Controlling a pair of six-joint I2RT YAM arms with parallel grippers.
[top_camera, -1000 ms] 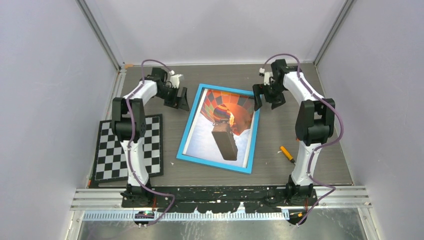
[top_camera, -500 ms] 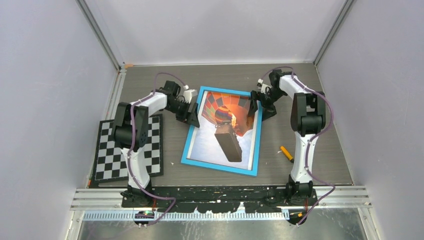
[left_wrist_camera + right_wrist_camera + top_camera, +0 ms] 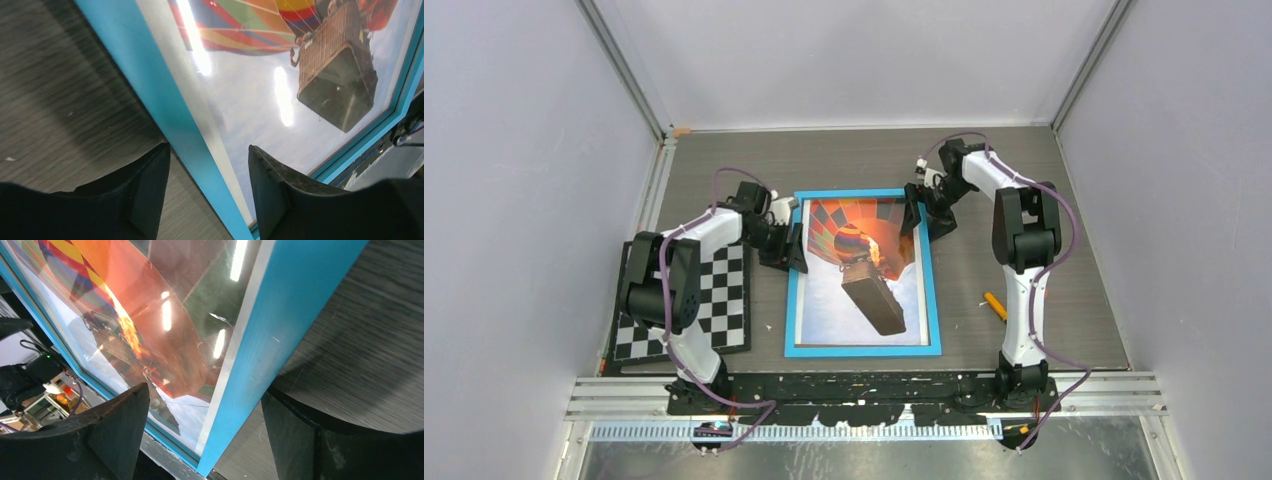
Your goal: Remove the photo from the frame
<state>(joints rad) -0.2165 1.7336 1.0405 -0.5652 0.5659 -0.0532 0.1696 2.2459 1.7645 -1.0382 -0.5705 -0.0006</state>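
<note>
The frame [image 3: 792, 300] lies face up in the middle of the table, blue border up, square to the near edge. The photo [image 3: 864, 270], a hot-air balloon print, sits inside it under glare. My left gripper [image 3: 794, 245] is open and straddles the frame's left border near its middle; in the left wrist view [image 3: 209, 147] the blue border [image 3: 150, 95] runs between the fingers, beside the photo [image 3: 260, 85]. My right gripper [image 3: 916, 215] is open and straddles the right border; in the right wrist view [image 3: 205, 390] the border [image 3: 295, 305] and photo [image 3: 150, 315] show.
A black-and-white checkerboard [image 3: 679, 300] lies at the left, under the left arm. A small orange pen [image 3: 997, 306] lies on the table right of the frame. Grey walls close in the table on three sides.
The frame has turned from tilted to square with the table edge. Both grippers have come in from the far corners onto the frame's left and right borders.
</note>
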